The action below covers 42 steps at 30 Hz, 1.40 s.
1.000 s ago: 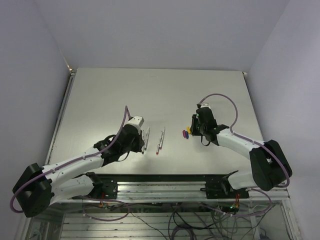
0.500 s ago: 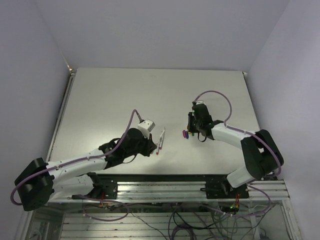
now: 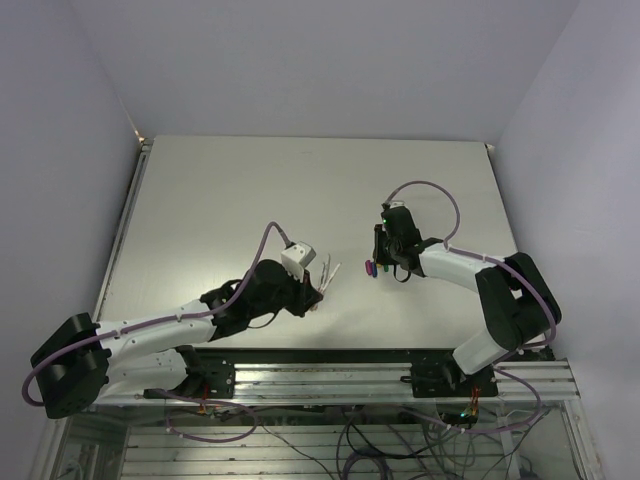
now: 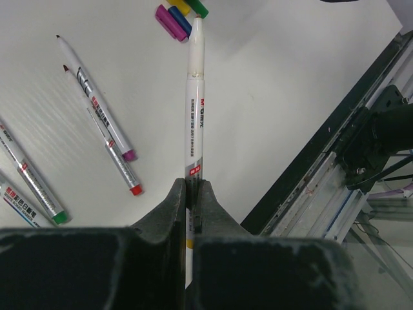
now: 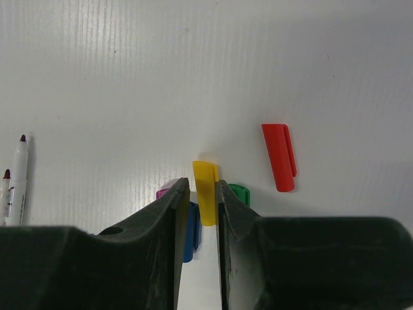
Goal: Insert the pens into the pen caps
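My left gripper is shut on a grey-white pen with a yellow band and holds it above the table, tip pointing at the caps. In the top view this gripper is left of the caps. Several other pens lie on the table, with magenta, red and green ends. My right gripper stands over the cap cluster, jaws narrowly apart either side of the yellow cap. The blue cap and magenta cap lie partly under its left finger, and the green cap is by its right finger. The red cap lies apart.
The table's near edge with its black rail and metal frame runs close to the left gripper. Two pen tips show at the left of the right wrist view. The white table stretches far behind both arms.
My left arm has swung right from the row of pens, carrying one pen towards the caps. My right gripper has shifted slightly left over the caps.
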### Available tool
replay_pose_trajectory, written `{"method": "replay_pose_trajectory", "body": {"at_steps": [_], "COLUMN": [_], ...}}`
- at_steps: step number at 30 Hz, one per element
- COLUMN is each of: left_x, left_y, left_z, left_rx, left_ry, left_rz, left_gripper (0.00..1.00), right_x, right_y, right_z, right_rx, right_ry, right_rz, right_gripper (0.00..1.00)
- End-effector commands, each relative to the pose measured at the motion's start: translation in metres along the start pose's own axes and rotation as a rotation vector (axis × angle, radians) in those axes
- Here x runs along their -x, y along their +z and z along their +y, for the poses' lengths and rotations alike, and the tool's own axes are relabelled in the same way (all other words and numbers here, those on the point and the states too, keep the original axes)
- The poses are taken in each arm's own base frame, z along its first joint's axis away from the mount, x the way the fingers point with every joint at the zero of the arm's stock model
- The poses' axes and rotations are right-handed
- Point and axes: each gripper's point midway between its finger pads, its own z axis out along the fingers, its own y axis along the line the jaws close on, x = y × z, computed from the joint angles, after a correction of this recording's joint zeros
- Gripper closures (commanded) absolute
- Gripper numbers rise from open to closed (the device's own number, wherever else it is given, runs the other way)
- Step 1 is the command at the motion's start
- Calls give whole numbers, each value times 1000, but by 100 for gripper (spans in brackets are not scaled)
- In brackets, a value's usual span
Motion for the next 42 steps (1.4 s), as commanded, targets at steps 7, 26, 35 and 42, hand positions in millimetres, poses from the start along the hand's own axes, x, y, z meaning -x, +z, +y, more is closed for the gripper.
{"method": "replay_pose_trajectory", "body": {"at_steps": [7, 26, 35, 42], "left_x": [17, 26, 23, 22], "left_y": [-5, -8, -9, -8], "left_z": [-22, -28, -26, -26], "left_rx": [-108, -133, -126, -127], "left_ry": [8, 9, 6, 8], "left_rz": [-79, -115, -113, -109], "left_gripper": [93, 93, 93, 93], "right_x": [11, -18, -29, -31], "right_y": [4, 12, 14, 15], "right_z": [2, -6, -12, -11], "right_rx": [-5, -35, -63, -62], "right_ry": [-11, 0, 11, 13], "right_rz": [-26, 47, 86, 101], "right_gripper": [76, 78, 84, 100]}}
